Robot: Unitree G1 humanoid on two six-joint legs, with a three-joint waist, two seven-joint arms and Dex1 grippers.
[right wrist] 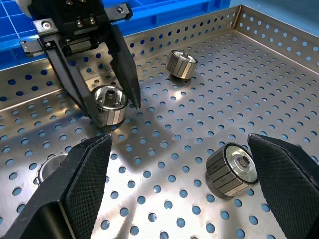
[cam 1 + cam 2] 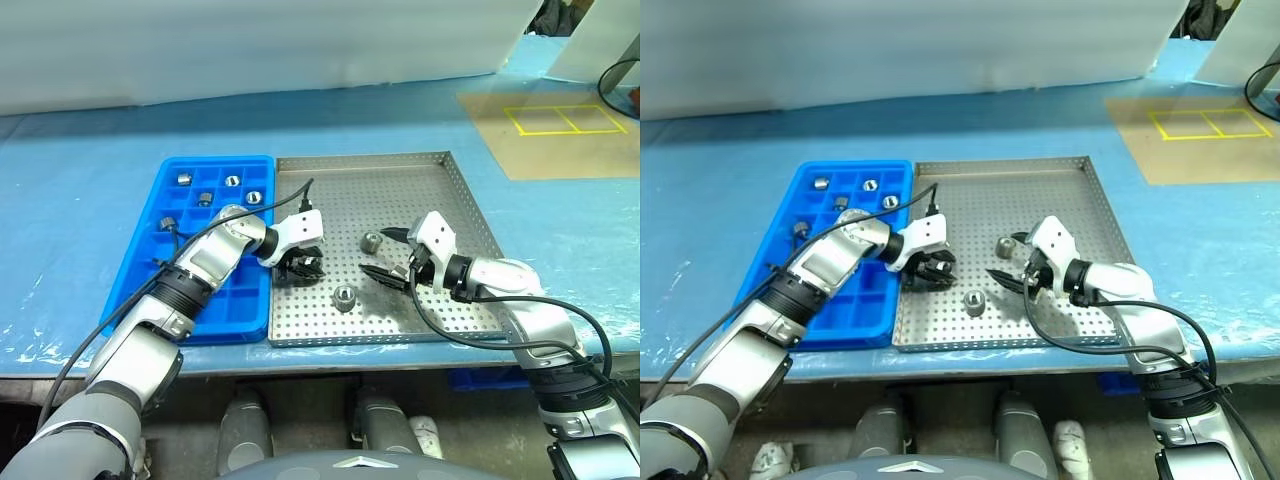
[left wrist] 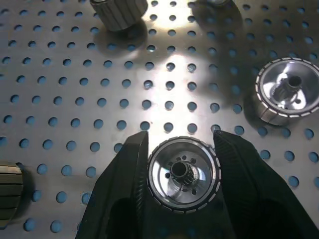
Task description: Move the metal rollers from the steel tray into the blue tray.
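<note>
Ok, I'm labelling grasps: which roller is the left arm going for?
On the steel tray, look near the edge beside the blue tray. The roller there sits between the fingers of the left end effector; the other rollers lie free.

Bright blue tray (image 2: pixel 150 230), silver perforated steel tray (image 2: pixel 460 200), shiny grey rollers (image 2: pixel 344 296).

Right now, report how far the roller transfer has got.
Done: five metal rollers already sit in the blue tray. In hand: the left end effector has its fingers against both sides of one roller on the steel tray. Left: at least two more rollers lie there, one by the open right end effector.
</note>
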